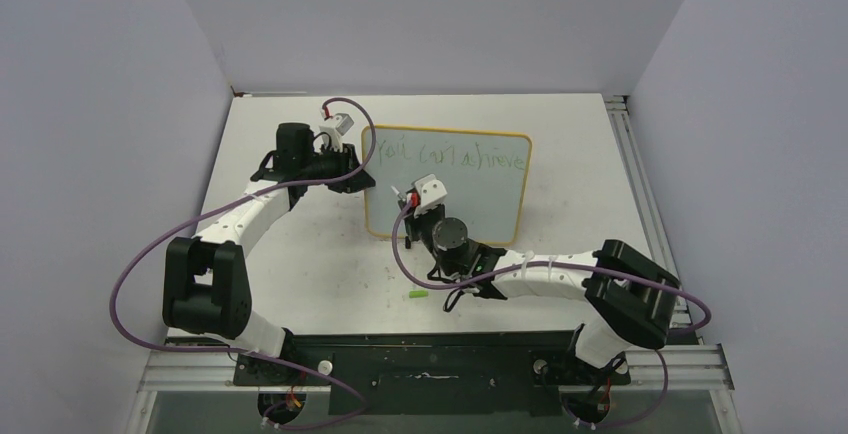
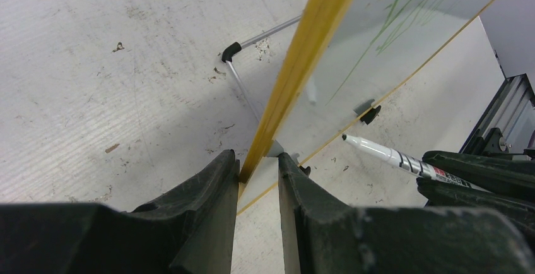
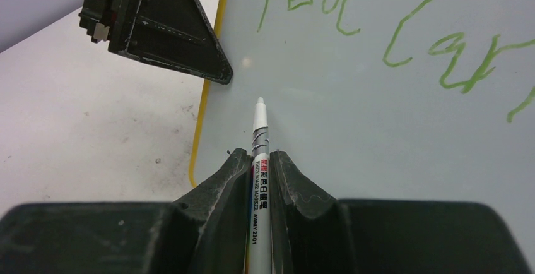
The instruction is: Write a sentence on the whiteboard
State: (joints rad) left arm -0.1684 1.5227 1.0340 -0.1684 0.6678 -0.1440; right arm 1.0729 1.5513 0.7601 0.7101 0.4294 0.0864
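Observation:
The whiteboard (image 1: pixel 470 194), yellow-framed, stands tilted at the table's middle. The sentence (image 1: pixel 455 157) is one green line reading roughly "You can achieve". My left gripper (image 1: pixel 362 169) is shut on the board's left frame edge (image 2: pixel 303 53), which runs between the jaws of the left gripper (image 2: pixel 258 159). My right gripper (image 3: pixel 258 154) is shut on a white marker (image 3: pixel 259 129), uncapped. Its tip points at the bare board face (image 3: pixel 378 135) below the green writing (image 3: pixel 454 59), near the left edge. In the left wrist view the marker (image 2: pixel 385 154) sits a short way off the board.
A small green cap (image 1: pixel 418 295) lies on the table near the right arm. A wire stand (image 2: pixel 243 84) props the board from behind and a black clip foot (image 2: pixel 371 115) sits at its lower edge. Grey walls enclose the table; a metal rail (image 1: pixel 640 194) runs along its right side.

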